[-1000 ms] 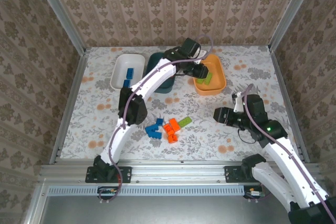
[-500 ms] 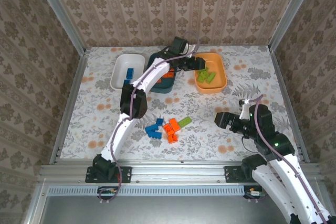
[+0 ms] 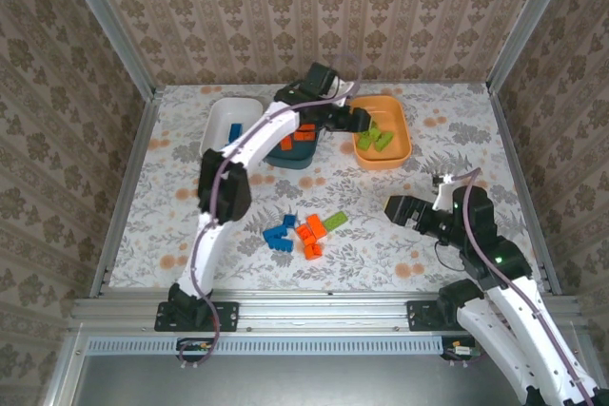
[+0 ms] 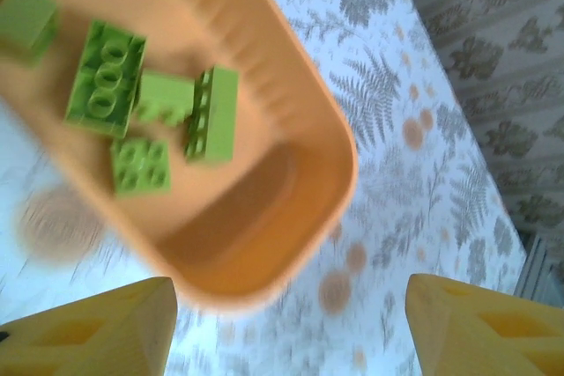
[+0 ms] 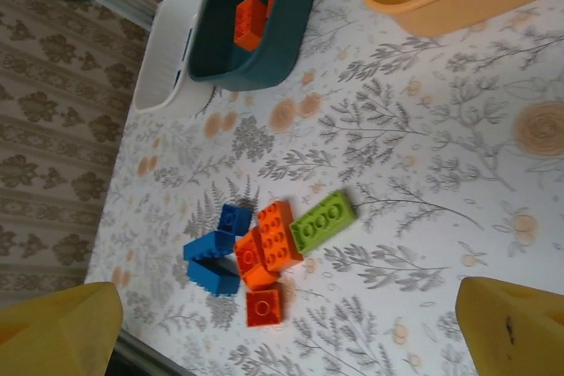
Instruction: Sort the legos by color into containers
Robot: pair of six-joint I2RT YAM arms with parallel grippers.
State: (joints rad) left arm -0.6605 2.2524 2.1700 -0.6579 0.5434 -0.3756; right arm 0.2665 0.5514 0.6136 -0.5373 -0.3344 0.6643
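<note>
Left gripper [image 4: 291, 323] at shallow orange plastic bin [image 4: 335, 156] of light green bricks [image 4: 106, 77], jaws spread, empty. Right gripper [image 5: 291, 323] likewise, near loose mixed bricks [image 5: 264, 253] mid-desk. Seems between picks; next needs descent onto one.

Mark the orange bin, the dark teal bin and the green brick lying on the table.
orange bin [image 4: 256, 195], left wrist view, bare floor near its rounded corner.
dark teal bin [image 5: 247, 78], right wrist view, its near outer wall.
green brick [image 5: 322, 220], right wrist view, middle of its studded top.
</note>
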